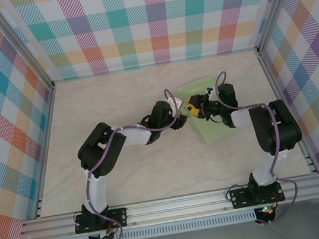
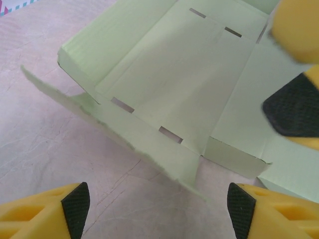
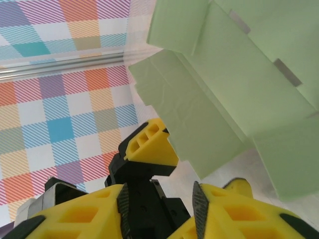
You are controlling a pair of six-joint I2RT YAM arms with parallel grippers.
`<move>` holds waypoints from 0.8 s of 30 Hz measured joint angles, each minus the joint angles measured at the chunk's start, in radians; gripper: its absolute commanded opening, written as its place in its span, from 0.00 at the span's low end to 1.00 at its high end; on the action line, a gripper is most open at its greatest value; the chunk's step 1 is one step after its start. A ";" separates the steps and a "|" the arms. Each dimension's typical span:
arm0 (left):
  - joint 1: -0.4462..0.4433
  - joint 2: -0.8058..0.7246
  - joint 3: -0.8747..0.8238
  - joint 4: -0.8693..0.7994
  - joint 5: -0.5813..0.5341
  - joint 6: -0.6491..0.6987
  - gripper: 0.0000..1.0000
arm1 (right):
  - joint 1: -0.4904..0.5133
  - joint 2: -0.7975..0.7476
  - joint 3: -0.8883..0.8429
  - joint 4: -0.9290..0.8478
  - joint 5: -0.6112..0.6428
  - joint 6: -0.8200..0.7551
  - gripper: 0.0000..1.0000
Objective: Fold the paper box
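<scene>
Where the left gripper (image 1: 181, 118) stands: right of the table's (image 1: 115, 102) middle, at the 9 o'clock edge of the paper box (image 1: 217, 126).
Left gripper's state: in its wrist view the left gripper (image 2: 158, 209) has its jaws spread wide, with bare tabletop between the pads and nothing held.
Box relative to the left gripper: the paper box (image 2: 164, 74) lies at 12 o'clock from the fingers, just beyond them, its nearest flap edge slanting toward the gap.
Box as a container: a pale green sheet partly folded into a shallow tray, two side walls raised, the outer flap nearest the left gripper tilted up.
Contents: bare card floor with narrow slots along two creases.
Right gripper (image 1: 195, 108): over the box's 9 o'clock part, tip to tip with the left one.
Right gripper's state: the right gripper (image 3: 160, 211) has its jaws partly apart and no card between the pads.
Box relative to the right gripper: the paper box (image 3: 239, 84) spreads from 12 to 3 o'clock of the fingers, near them.
Surround: plaid walls (image 1: 150, 18).
</scene>
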 measured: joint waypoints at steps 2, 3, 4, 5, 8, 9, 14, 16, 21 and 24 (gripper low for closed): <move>0.000 0.000 0.000 -0.004 0.000 -0.001 0.78 | -0.013 -0.045 0.019 -0.115 0.008 -0.050 0.47; 0.000 0.000 0.000 -0.010 -0.001 -0.002 0.79 | -0.020 -0.068 0.047 -0.193 0.017 -0.084 0.48; 0.000 -0.002 -0.002 -0.015 -0.002 -0.005 0.80 | -0.026 -0.089 0.084 -0.275 0.033 -0.128 0.50; 0.000 -0.004 -0.004 -0.017 -0.005 -0.008 0.80 | -0.029 -0.103 0.119 -0.335 0.047 -0.164 0.52; 0.000 -0.040 -0.039 -0.021 -0.019 -0.031 0.82 | -0.034 -0.125 0.256 -0.500 0.095 -0.276 0.54; 0.000 -0.058 -0.051 -0.025 -0.024 -0.039 0.84 | -0.034 -0.125 0.296 -0.541 0.111 -0.307 0.54; 0.004 -0.134 -0.046 -0.072 -0.045 -0.110 0.89 | -0.034 -0.124 0.400 -0.692 0.192 -0.399 0.56; 0.007 -0.138 -0.006 -0.113 -0.045 -0.145 0.92 | -0.034 -0.124 0.415 -0.736 0.221 -0.421 0.57; 0.011 -0.129 0.118 -0.246 -0.047 -0.226 0.94 | -0.034 -0.123 0.423 -0.803 0.264 -0.452 0.59; 0.018 -0.102 0.202 -0.318 -0.054 -0.296 0.93 | -0.036 -0.123 0.423 -0.822 0.275 -0.459 0.59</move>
